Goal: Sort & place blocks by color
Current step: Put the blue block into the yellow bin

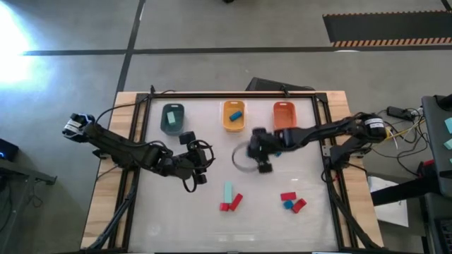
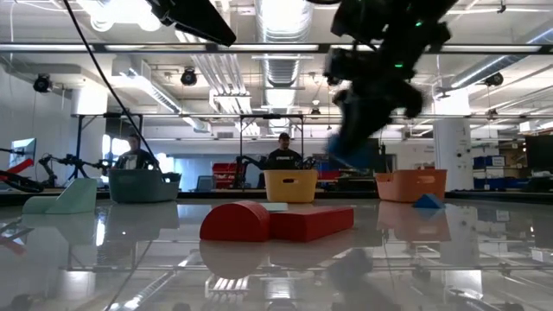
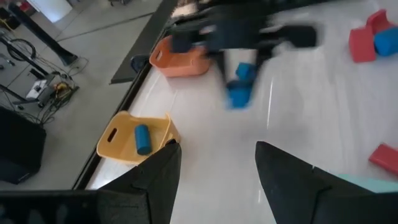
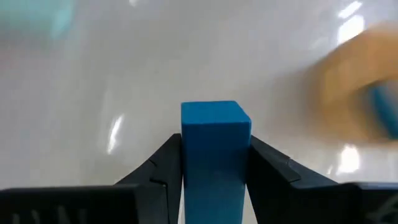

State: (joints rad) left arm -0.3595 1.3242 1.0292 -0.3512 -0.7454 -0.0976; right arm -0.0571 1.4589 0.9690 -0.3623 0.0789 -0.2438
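Observation:
My right gripper (image 1: 263,161) hangs over the table's middle, near side of the yellow-orange tray (image 1: 234,116), shut on a blue block (image 4: 216,143). That tray holds another blue block (image 1: 236,113). My left gripper (image 1: 198,159) is open and waits over the table below the dark teal tray (image 1: 171,118), touching nothing. Near the front edge lie a mint-teal bar (image 1: 228,190) with two red blocks (image 1: 233,203), and farther right a blue block (image 1: 288,204) between two red ones (image 1: 299,205). The orange-red tray (image 1: 284,115) looks empty. My right gripper pinches the blue block by two opposite side faces (image 4: 186,155), one finger on each. The block's free end (image 4: 216,111) sticks out past the fingertips. In the low view the block (image 2: 348,158) hangs clear above the table.
The three trays stand in a row along the far edge. A blurred loop shows beside my right gripper. Open surface stretches between the trays and the block groups. People sit beyond the table (image 2: 283,155).

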